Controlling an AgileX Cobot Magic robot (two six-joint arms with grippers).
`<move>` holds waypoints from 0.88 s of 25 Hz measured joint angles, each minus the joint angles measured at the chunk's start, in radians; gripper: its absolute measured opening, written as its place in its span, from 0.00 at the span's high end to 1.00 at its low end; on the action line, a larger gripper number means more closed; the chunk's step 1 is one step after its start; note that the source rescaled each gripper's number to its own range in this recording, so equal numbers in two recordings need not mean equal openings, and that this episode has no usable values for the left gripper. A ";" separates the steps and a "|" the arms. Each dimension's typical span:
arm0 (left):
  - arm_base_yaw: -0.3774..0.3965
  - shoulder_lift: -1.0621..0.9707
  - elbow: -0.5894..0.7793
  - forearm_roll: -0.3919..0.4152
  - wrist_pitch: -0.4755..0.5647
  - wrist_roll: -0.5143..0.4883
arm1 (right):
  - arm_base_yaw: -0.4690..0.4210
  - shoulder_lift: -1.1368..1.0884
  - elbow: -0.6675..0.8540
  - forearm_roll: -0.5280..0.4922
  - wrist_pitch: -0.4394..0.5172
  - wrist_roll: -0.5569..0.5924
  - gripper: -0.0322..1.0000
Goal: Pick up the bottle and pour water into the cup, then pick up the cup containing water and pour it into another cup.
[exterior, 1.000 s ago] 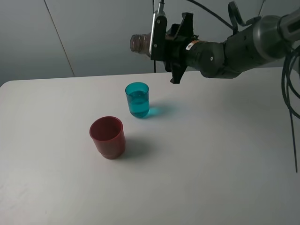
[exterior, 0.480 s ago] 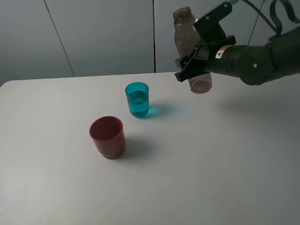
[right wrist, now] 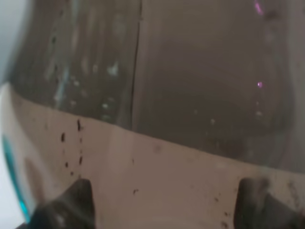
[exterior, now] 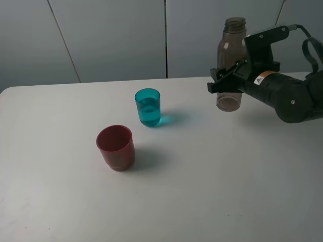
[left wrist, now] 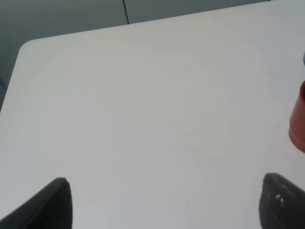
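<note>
I had the right end effector (exterior: pixel 225 82) clamped around the lower body of the bottle (exterior: pixel 230 65), which stood upright and uncapped near the far edge of the counter (exterior: pixel 202 191), toward its far right corner. I could not tell whether its base touched the surface or hung just above it. In the right wrist view the bottle (right wrist: pixel 167 95) filled nearly everything.

The teal cup (exterior: pixel 148 107) sat nearer the middle of the far edge, with water showing inside it. The red cup (exterior: pixel 116 147) stood close by on its near left side, apart from it and apparently empty. I judged the first pour done and the bottle about to be parked.

The left end effector (left wrist: pixel 167 205) was spread wide and held nothing, with the red cup (left wrist: pixel 299 119) at the rim of its view.

The next move called for seating the bottle, letting go, then gripping the teal cup level so nothing spilled on the way to the red one.
</note>
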 joint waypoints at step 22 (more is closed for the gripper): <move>0.000 0.000 0.000 0.000 0.000 0.000 | -0.002 0.207 -0.003 0.000 -0.248 0.076 0.97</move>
